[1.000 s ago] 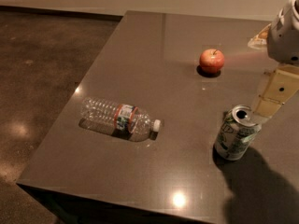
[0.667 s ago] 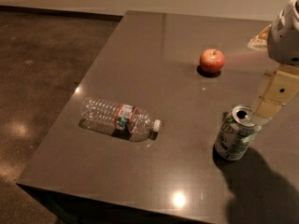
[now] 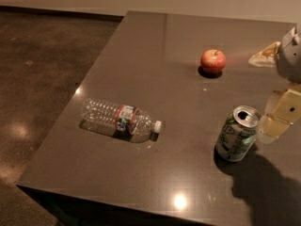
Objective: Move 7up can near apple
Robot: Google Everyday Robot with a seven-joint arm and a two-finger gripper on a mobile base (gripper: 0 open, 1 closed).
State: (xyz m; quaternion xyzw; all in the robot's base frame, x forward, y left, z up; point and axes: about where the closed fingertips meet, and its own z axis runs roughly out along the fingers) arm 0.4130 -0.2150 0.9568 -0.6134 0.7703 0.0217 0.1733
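Observation:
The 7up can [image 3: 237, 134], green and white with a silver top, stands upright on the dark table [image 3: 155, 55] at the right front. The red apple [image 3: 213, 61] sits farther back, well apart from the can. My gripper [image 3: 272, 88] is at the right edge of the camera view, just right of the can and above the table. Its fingers are spread open: one pale fingertip [image 3: 276, 120] is close beside the can's top, the other points toward the apple. It holds nothing.
A clear plastic bottle [image 3: 120, 119] with a red and green label lies on its side at the table's left front. The table's left and front edges drop to a dark floor [image 3: 37, 79].

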